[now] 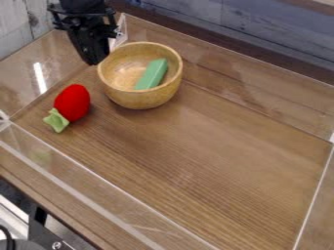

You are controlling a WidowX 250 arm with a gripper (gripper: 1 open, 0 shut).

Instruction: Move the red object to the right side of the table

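The red object [72,102], a small rounded toy fruit with a light green leafy piece [55,121] at its near end, lies on the table [209,156] near the left wall. My black gripper [89,51] hangs well behind it, raised, at the back left beside the tan bowl's rim. Nothing is held in it. Its fingers merge into one dark shape, so the gap between them does not show.
A tan wooden bowl [120,95] with a green block [155,72] inside stands right of the red object. Low clear plastic walls [319,186] edge the tabletop. Bare wood stretches over the middle and right side.
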